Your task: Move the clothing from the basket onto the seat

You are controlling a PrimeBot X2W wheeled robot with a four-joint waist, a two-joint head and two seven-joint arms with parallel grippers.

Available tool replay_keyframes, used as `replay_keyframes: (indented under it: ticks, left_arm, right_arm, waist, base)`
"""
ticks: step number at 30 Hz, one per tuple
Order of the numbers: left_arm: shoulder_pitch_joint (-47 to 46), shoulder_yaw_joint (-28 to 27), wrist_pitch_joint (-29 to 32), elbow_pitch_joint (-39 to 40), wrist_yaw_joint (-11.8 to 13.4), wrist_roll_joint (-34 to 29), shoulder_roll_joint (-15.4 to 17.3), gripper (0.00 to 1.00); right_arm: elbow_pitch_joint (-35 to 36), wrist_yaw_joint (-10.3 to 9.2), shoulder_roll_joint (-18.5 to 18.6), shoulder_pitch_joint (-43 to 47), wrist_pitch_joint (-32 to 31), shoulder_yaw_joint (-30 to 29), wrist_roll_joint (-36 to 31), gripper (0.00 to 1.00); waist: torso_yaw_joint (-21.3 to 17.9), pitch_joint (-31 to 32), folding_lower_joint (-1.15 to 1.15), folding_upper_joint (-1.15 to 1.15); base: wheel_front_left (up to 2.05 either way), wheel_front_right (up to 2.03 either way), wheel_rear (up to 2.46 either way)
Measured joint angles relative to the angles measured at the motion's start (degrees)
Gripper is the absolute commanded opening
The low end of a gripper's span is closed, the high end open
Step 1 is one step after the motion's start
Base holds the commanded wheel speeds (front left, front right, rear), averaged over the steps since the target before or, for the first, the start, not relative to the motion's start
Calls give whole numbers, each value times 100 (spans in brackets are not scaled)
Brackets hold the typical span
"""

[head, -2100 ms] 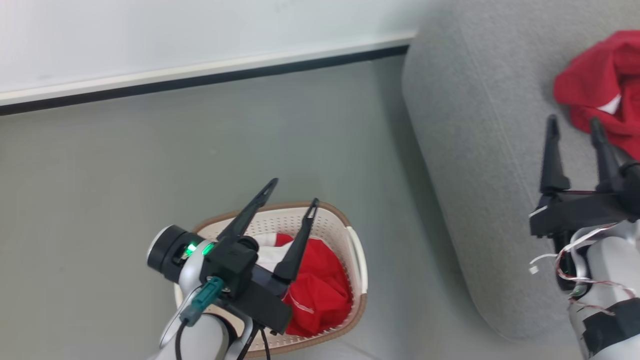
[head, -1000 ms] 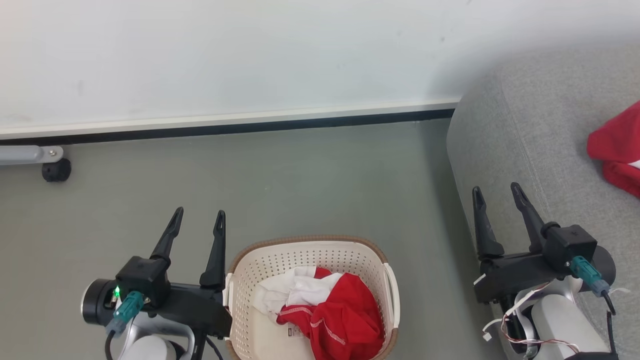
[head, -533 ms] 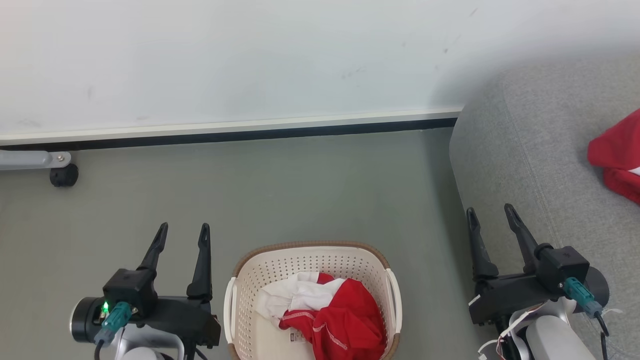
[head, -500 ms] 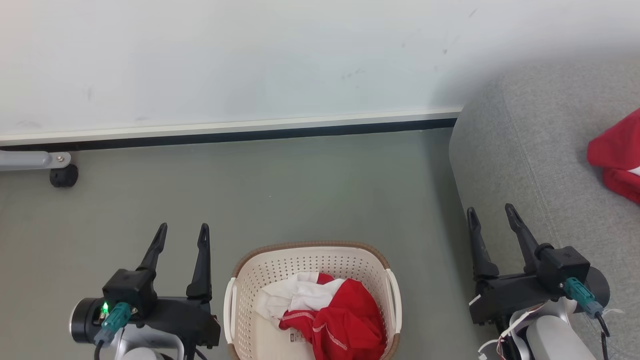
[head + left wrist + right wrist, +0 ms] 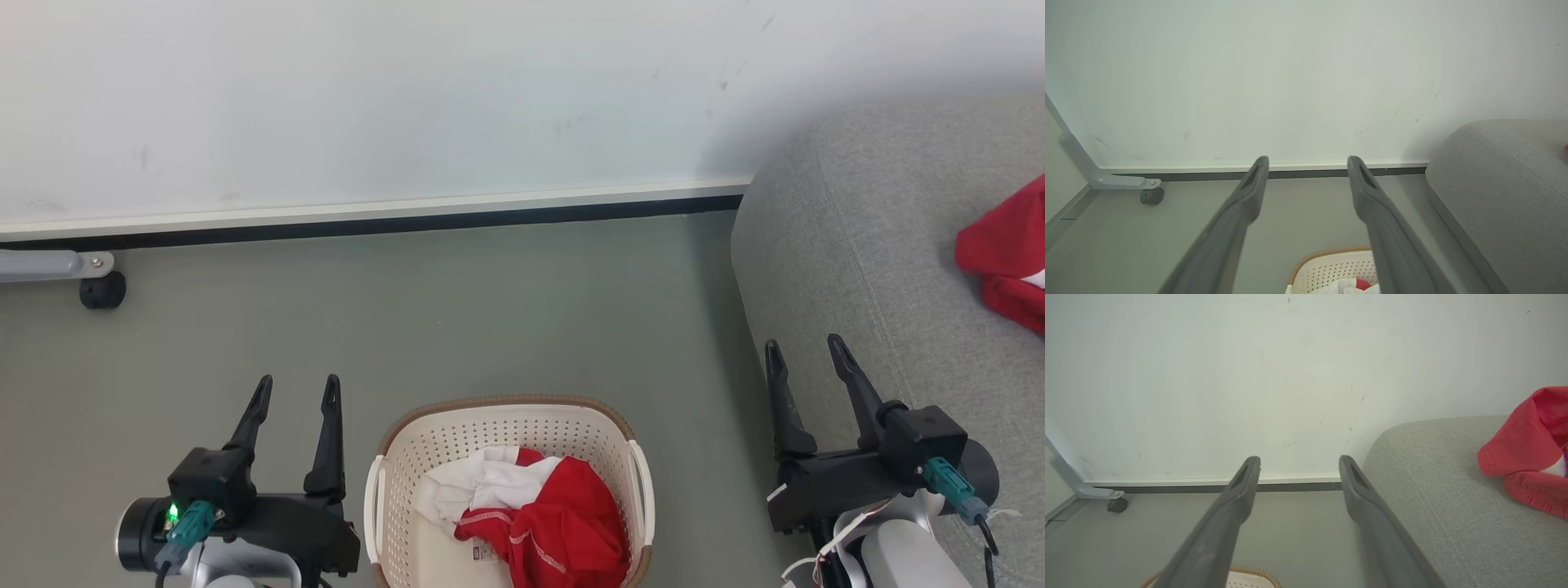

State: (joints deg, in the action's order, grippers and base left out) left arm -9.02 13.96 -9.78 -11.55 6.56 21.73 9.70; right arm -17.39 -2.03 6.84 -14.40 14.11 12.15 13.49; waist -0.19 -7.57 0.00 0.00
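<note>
— Down in the basket [image 5: 506, 406], low in the middle of our head view, we see the clothing [image 5: 543, 523]: a crumpled red heap with white trim, and a white piece [image 5: 469, 486] lying against its left side.

— And the other red garment [image 5: 1004, 249]?

— That one lies on the seat [image 5: 849, 269], at the right edge of our view, well apart from the basket.

— Where do we have our grippers?

— Our left gripper [image 5: 295, 389] hangs over the floor [image 5: 490, 310] just left of the basket, fingers spread with nothing between them. Our right gripper [image 5: 804, 349] is at the seat's near edge, right of the basket, fingers likewise parted and empty. Both are clear of the garments.

— What lies beyond?

— Grey floor runs up to a pale wall [image 5: 408, 98] with a dark skirting strip, and a small black caster [image 5: 102, 290] sits at the far left under a grey bar.
</note>
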Motion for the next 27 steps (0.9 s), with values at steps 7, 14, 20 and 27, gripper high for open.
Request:
replay_keyframes:
  ticks: [7, 14, 20, 27]
  left_arm:
    - [-2, -2, 0, -5, 1, 0, -9, 100]
    - [-12, -7, -44, 42, 5, -5, -11, 100]
    - [-121, 64, -48, 64, 5, -40, -33, 100]
    - [-344, 222, -7, 36, -1, -112, -101, 100]
  right_arm:
    - [104, -11, 7, 9, -49, 0, 0, 100]
    - [331, -46, 22, 39, -92, 8, 0, 100]
    - [732, -49, 45, 36, -100, 7, -35, 100]
    - [1244, -104, 55, -88, -149, -2, -73, 100]
  waist:
    - [14, -6, 0, 0]
    - [21, -105, 0, 0]
    - [0, -301, 0, 0]
    - [-54, -692, 0, 0]
  base:
    - [0, 0, 0]
    - [0, 0, 0]
    - [0, 0, 0]
    - [0, 0, 0]
